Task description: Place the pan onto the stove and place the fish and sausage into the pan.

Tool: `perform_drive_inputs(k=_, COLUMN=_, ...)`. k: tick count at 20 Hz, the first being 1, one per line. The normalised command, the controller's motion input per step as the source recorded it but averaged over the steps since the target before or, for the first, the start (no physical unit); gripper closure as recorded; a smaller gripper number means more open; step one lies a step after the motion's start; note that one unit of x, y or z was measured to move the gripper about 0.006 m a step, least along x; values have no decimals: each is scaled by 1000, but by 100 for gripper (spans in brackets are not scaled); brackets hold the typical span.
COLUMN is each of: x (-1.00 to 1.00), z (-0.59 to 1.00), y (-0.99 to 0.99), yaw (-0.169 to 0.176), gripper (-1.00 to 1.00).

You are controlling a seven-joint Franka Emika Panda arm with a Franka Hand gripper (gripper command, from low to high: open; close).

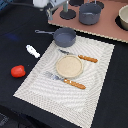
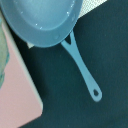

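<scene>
The blue-grey pan (image 1: pixel 65 36) sits on the striped placemat's far corner, by the stove's near edge. Its long thin handle (image 1: pixel 44 32) points to the exterior view's left. The wrist view shows the pan (image 2: pixel 42 20) and its handle (image 2: pixel 82 67) from above. The pinkish-brown stove (image 1: pixel 107 27) lies at the back, and its edge shows in the wrist view (image 2: pixel 17 90). The white fish (image 1: pixel 32 51) and the red sausage (image 1: pixel 18 71) lie on the table left of the placemat. My gripper (image 1: pixel 50 14) hangs above and behind the pan's handle, and its jaws are blurred.
A larger grey pot (image 1: pixel 90 13) stands on a stove burner. A black burner disc (image 1: pixel 67 14) is beside it. A pale bowl (image 1: pixel 123 19) is at the right edge. The striped placemat (image 1: pixel 97 87) holds a tan plate (image 1: pixel 69 66), a knife (image 1: pixel 80 57) and a fork (image 1: pixel 65 80).
</scene>
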Motion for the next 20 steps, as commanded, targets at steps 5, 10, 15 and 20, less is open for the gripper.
perform_drive_inputs(k=5, x=18, z=-593, y=-32, yaw=-5, gripper=-100)
perform_drive_inputs(k=10, x=9, z=-561, y=-5, yaw=-6, gripper=-100)
perform_drive_inputs(k=15, x=3, z=-440, y=0, yaw=-1, gripper=-100)
perform_drive_inputs(k=20, x=61, z=-17, y=-3, yaw=-20, gripper=-100)
